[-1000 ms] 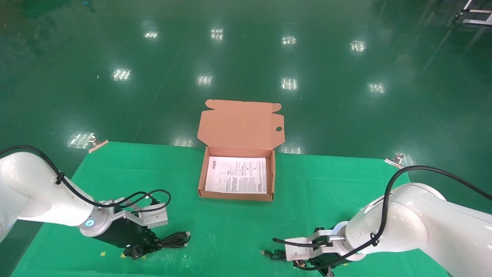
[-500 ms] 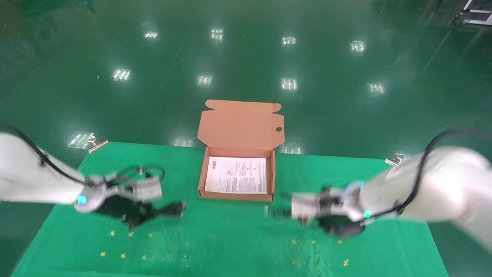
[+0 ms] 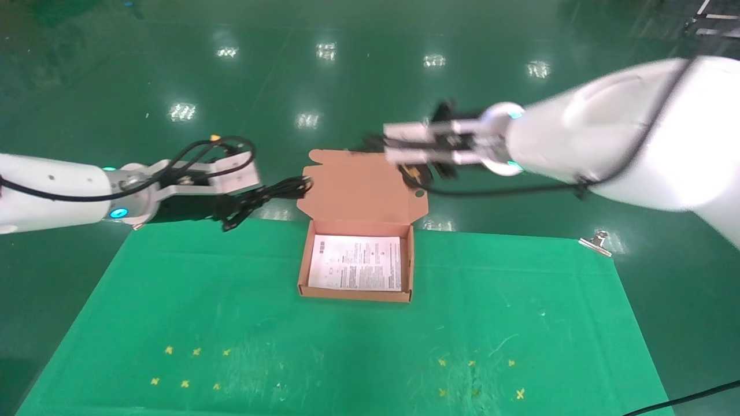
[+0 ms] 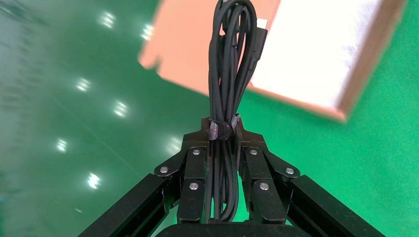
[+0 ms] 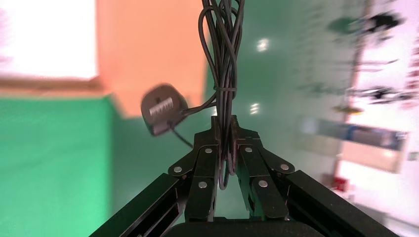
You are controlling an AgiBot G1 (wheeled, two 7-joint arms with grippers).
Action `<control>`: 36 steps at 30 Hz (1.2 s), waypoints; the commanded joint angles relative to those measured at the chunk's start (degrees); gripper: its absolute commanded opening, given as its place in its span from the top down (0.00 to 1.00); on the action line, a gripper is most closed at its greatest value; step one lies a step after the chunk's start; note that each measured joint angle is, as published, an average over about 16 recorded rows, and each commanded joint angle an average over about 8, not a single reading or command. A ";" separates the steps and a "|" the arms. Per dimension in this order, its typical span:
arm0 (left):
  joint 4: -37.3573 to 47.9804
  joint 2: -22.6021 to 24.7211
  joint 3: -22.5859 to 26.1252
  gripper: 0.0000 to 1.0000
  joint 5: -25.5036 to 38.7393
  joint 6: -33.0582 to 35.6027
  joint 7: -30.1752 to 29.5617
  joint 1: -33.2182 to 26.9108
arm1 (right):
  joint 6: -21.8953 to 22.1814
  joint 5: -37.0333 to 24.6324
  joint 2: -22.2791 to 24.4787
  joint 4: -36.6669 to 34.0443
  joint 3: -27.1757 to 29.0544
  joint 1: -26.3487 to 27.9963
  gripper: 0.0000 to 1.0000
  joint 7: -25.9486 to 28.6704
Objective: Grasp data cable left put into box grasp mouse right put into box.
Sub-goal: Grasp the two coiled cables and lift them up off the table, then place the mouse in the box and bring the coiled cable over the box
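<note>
Carrying both loads high: my left pincer (image 4: 220,148) is clamped on the data cable (image 4: 230,64), at 10 o'clock of the box (image 3: 304,271), the right pincer (image 5: 226,143) pinches the mouse (image 5: 163,108) cord above its lid, so I'd lower slowly, cable first.

A surface (image 3: 347,346) covered by a green cloth is seen in the head view, its near part marked with scuffs. Small yellow cross marks (image 3: 185,383) are scattered on the cloth toward the near left, and a second group of yellow cross marks (image 3: 471,363) lies toward the near right. The cloth is held at its far corners by two metal clips: one clip (image 3: 147,218) at the far left corner, another clip (image 3: 595,241) at the far right corner. Beyond the surface, a glossy green floor (image 3: 370,86) is spread, on which bright ceiling-light reflections are mirrored in rows.
</note>
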 commanded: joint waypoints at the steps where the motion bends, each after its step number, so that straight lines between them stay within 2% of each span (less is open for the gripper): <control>1: -5.03 -0.69 -0.39 1.00 0.27 -1.56 -2.06 0.99 | 2.71 -0.99 -2.38 -2.25 0.63 0.64 1.00 -0.45; 9: -15.14 -0.33 0.10 1.00 10.37 -10.40 -7.69 4.30 | 12.49 3.28 -10.24 -14.95 1.59 2.73 1.00 -9.87; 16: -19.14 0.21 0.30 1.00 17.33 -15.53 -8.98 6.27 | 15.61 8.02 -12.37 -18.25 1.10 3.87 1.00 -17.05; 25: -19.49 -0.84 0.02 1.00 19.36 -16.39 -9.86 7.84 | 16.01 9.35 -11.78 -16.83 0.33 2.47 1.00 -16.89; 36: -14.28 -3.22 -0.23 1.00 23.79 -13.48 -12.48 7.68 | 16.14 10.66 -12.29 -17.35 -1.33 -2.02 1.00 -15.23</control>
